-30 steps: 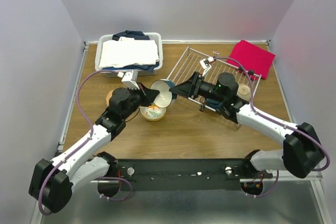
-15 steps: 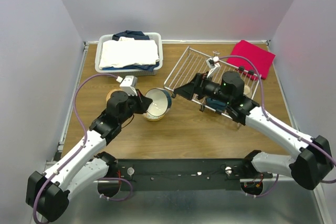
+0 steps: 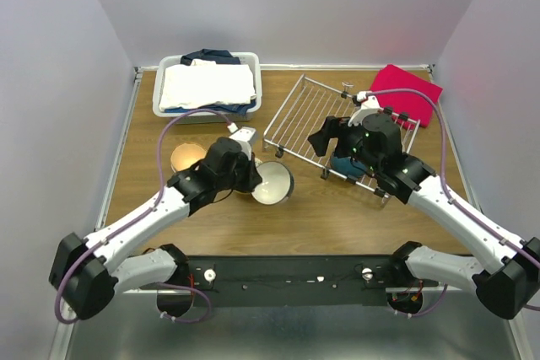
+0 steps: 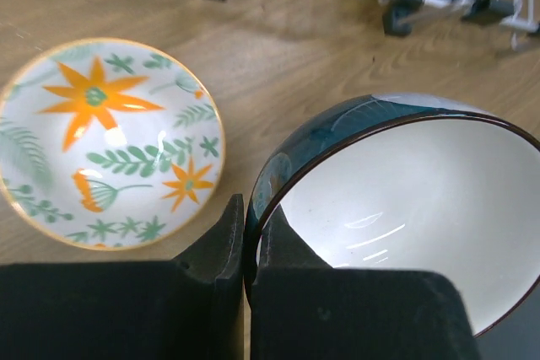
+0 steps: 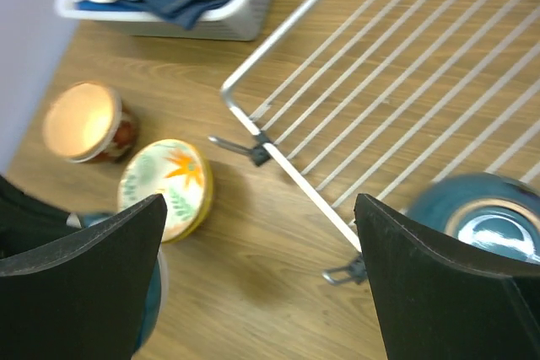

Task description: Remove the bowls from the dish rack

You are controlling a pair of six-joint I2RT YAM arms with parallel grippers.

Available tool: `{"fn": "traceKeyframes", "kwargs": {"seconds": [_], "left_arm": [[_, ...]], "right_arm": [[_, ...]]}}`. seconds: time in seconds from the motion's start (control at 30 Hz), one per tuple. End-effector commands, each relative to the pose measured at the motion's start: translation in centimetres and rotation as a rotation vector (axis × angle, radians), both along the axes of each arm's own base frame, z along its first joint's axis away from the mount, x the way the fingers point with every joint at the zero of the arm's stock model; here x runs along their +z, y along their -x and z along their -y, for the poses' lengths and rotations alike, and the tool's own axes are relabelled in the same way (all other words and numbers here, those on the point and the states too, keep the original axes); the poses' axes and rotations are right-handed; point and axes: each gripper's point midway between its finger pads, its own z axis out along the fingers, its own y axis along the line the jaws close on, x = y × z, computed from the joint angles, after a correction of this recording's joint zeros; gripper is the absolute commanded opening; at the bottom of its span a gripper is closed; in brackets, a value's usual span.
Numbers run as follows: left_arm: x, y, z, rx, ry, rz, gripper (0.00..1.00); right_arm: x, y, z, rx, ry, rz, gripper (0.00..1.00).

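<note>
Wooden table (image 3: 337, 208): carries everything shown.

Dish rack (image 3: 291, 115): right of centre, toward the far edge. An overturned teal bowl (image 5: 481, 217) lies at its near edge.

White bin (image 3: 257, 73) of folded cloth: far left corner.

Red cloth (image 3: 407, 93): far right corner.

White-lined teal bowl (image 4: 405, 208): off the rack, near the table's centre and tilted. The left gripper (image 4: 251, 233) pinches its rim tightly.

Floral bowl (image 4: 110, 141): upright on the wood just beside it.

Red bowl (image 3: 187, 158), orange inside: farther left.

Right gripper (image 5: 260, 204): hovers over the rack's near left corner, spread wide, holding nothing.
</note>
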Motion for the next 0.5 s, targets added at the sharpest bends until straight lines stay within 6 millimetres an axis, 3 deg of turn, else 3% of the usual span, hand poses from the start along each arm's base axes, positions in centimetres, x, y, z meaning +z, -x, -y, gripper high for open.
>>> {"fn": "traceKeyframes", "kwargs": {"seconds": [0.0, 0.2, 0.47], "left_arm": [[-1.5, 1.2, 2.7, -0.090, -0.067, -0.079, 0.00], [-3.8, 1.8, 5.3, -0.141, -0.174, -0.119, 0.00], [-7.2, 0.8, 6.9, -0.102, -0.355, -0.127, 0.00]], "right_arm": [[-0.5, -0.6, 4.1, -0.169, 0.135, 0.016, 1.00], [-0.7, -0.3, 5.8, -0.232, 0.157, 0.028, 1.00], [-1.8, 0.4, 6.8, -0.249, 0.192, 0.008, 1.00]]}}
